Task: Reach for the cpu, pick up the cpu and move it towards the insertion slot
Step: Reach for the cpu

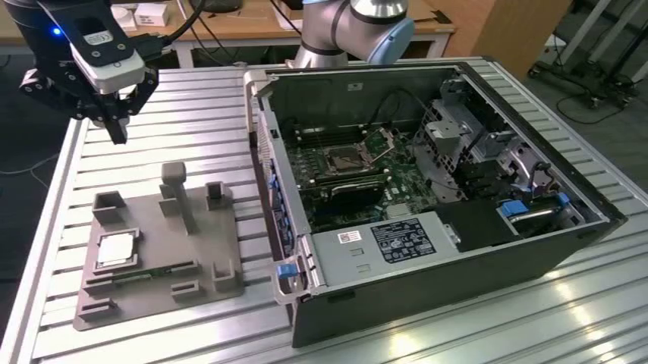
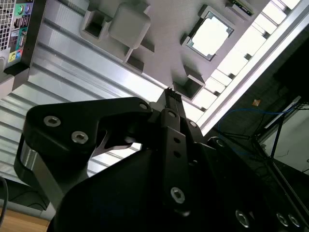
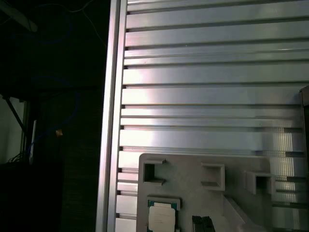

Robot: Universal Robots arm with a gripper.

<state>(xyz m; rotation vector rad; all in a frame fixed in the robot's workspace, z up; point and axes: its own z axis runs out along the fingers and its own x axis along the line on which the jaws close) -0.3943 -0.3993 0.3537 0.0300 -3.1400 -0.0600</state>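
Silver-grey and square, the cpu point(image 1: 117, 249) lies flat in a recess of the grey plastic tray point(image 1: 152, 216), in the part of the tray toward the exterior view's left and near that camera, with a thin green memory strip point(image 1: 142, 271) just beside it. We see the gripper point(image 1: 117, 136) hanging well above the slatted aluminium table point(image 1: 202, 98), off the tray's far end. Its fingers look pressed together to a single tip, with nothing between them. From that tip the chip lies down and toward the camera, with almost no offset to either side in the exterior view. In the second wrist view the gripper point(image 2: 171, 94) points over the tray's raised posts with the cpu point(image 2: 210, 35) beyond them, and the first wrist view also shows the cpu point(image 3: 161, 217) seated in its recess. Being square, it offers no long axis, and its edges run with the tray's. The insertion slot point(image 1: 347, 159) sits inside the open computer case point(image 1: 426, 296), well apart toward the exterior view's right.
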